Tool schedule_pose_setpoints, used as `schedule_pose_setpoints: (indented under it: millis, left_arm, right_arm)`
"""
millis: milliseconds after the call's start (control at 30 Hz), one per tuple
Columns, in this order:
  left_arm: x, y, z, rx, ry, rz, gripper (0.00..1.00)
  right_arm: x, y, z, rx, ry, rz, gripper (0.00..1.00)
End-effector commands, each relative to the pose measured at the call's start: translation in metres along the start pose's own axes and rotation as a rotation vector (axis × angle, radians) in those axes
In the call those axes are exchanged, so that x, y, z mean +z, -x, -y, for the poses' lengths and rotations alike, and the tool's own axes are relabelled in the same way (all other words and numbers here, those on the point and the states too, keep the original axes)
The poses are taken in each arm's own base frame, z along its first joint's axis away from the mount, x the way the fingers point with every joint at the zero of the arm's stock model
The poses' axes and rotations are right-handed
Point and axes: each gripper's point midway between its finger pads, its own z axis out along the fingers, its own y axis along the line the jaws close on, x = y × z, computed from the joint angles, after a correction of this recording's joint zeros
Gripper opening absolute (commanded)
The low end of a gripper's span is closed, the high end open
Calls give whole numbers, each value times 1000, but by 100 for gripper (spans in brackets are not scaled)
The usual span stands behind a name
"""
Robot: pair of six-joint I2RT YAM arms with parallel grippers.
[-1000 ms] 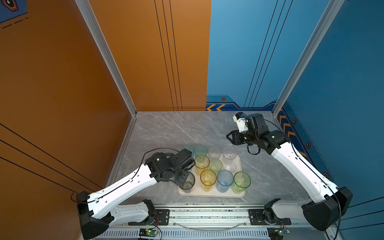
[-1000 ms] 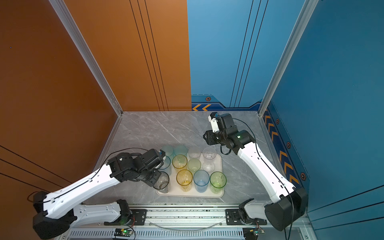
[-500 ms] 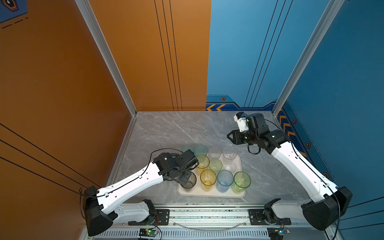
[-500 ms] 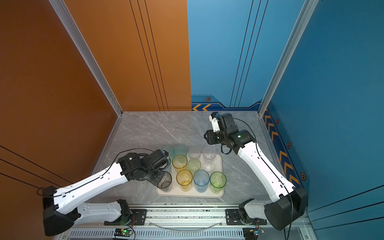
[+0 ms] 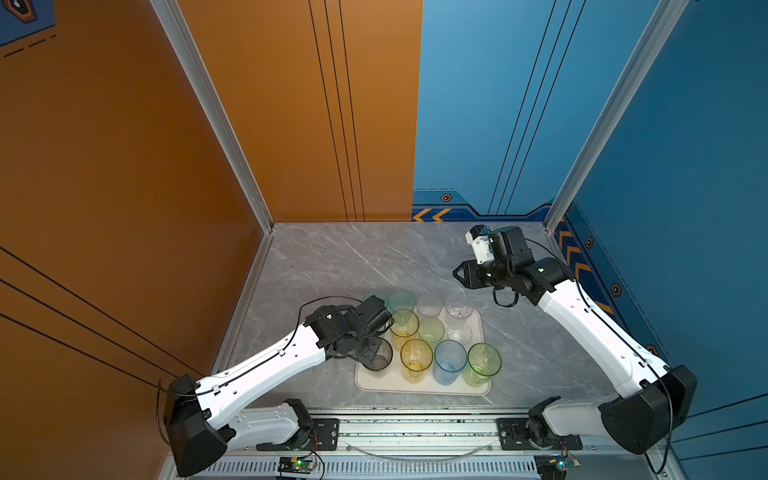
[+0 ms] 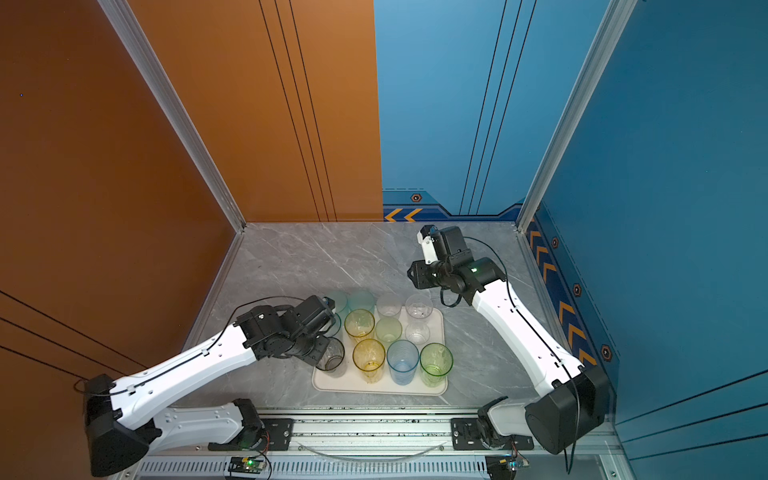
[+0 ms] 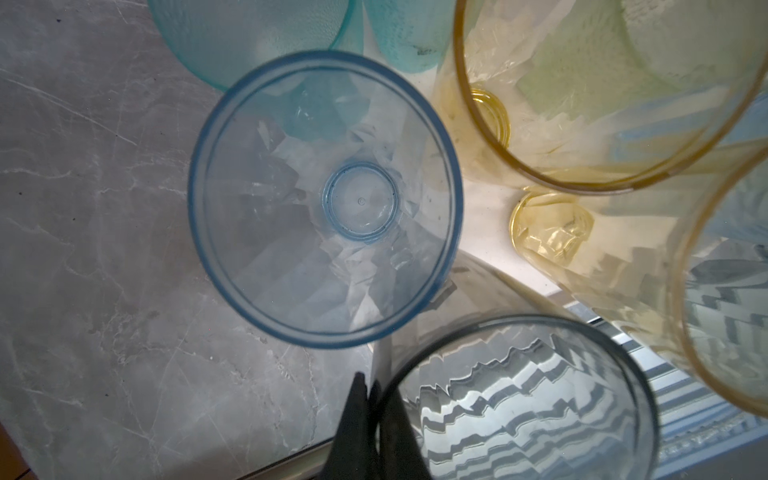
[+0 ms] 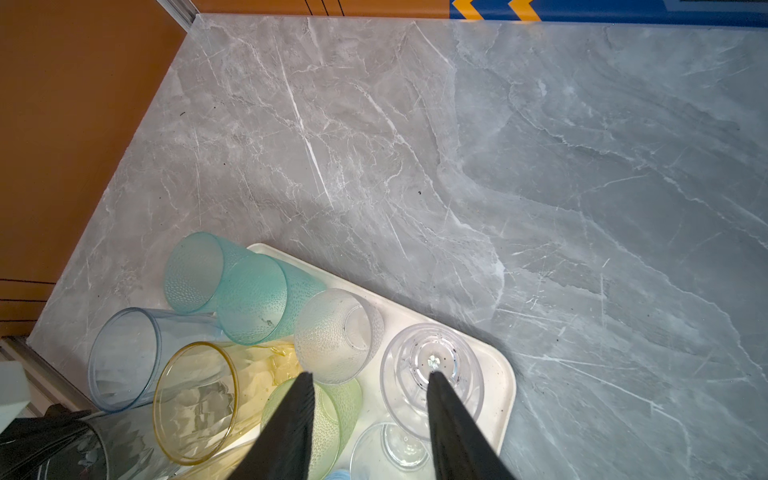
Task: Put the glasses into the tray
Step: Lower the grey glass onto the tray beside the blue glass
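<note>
The cream tray (image 5: 415,389) (image 6: 376,390) lies at the front middle of the table, with several glasses standing on it: yellow (image 5: 415,354), blue (image 5: 450,356), green (image 5: 484,359), pale green, clear and teal ones. My left gripper (image 7: 368,382) (image 5: 365,345) is shut on the rim of a smoke-grey glass (image 7: 519,399) (image 5: 377,354) at the tray's near-left corner. Whether that glass rests on the tray is unclear. A blue glass (image 7: 324,199) stands by the tray's left edge. My right gripper (image 8: 370,374) (image 5: 458,274) hangs open and empty above the tray's far-right end.
Grey marble table (image 5: 332,257) walled by orange panels at the left and blue panels at the back and right. A metal rail (image 5: 415,428) with both arm bases runs along the front edge. Two teal glasses (image 8: 249,299) crowd the tray's far-left corner.
The left arm's wrist has shifted slightly right while the grey glass stays at the tray's near-left corner. The right arm's elbow and forearm have shifted slightly left; its gripper has barely moved.
</note>
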Motion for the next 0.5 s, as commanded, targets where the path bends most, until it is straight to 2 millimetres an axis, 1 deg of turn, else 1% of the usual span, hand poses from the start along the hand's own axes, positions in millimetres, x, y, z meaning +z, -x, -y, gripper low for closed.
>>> schedule_pose_setpoints:
  millis: [0, 467]
  left_arm:
    - [2, 0, 3, 8, -30, -2, 0]
    - [13, -3, 6, 0, -41, -60, 0]
  right_arm:
    - [2, -4, 5, 3, -17, -26, 44]
    - [6, -7, 9, 5, -23, -40, 44]
